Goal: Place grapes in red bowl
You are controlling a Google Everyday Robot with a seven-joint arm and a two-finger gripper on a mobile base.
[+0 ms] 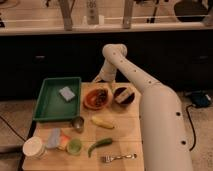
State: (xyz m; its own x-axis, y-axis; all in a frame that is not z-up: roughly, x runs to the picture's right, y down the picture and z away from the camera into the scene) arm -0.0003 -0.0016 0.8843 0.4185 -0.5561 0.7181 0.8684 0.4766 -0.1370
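The red bowl (90, 100) sits at the back middle of the wooden table, right of the green tray. A small dark clump that looks like the grapes (102, 95) lies in the bowl's right half. My gripper (101, 85) hangs from the white arm well above the table. The arm comes in from the right and bends down over the table's back edge. The gripper does not touch the grapes.
A dark bowl (123, 95) stands right of the red bowl. The green tray (49, 106) holds a blue-grey sponge (66, 93). In front lie a metal cup (77, 123), a yellow item (102, 122), a green pepper (100, 145), a fork (119, 157), a green cup (74, 146) and a white tub (34, 147).
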